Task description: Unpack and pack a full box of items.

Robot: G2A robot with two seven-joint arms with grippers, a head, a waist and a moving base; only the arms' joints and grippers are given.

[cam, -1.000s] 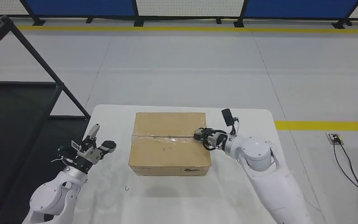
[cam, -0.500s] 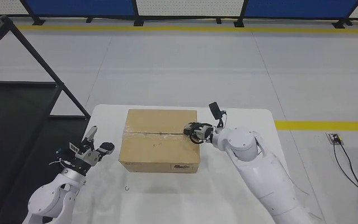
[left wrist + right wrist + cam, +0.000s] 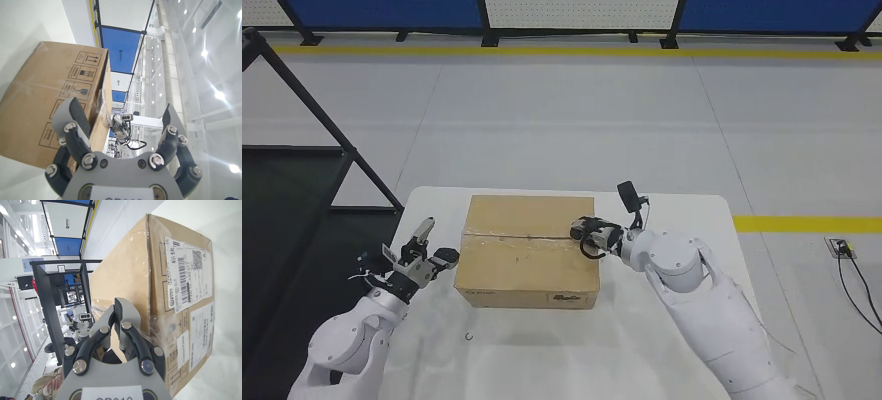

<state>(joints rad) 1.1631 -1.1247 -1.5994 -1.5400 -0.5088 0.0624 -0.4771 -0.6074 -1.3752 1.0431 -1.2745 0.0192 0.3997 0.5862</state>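
Facing taped rectangular cardboard box [image 3: 530, 250], ribbed-pad left tool [image 3: 121, 105] agape.

Brown cardboard box [image 3: 530, 250], black handling symbols [image 3: 83, 72] printed on one end, white labels [image 3: 187, 275] striped with black barcodes on the other; table [image 3: 542, 340] plain white.
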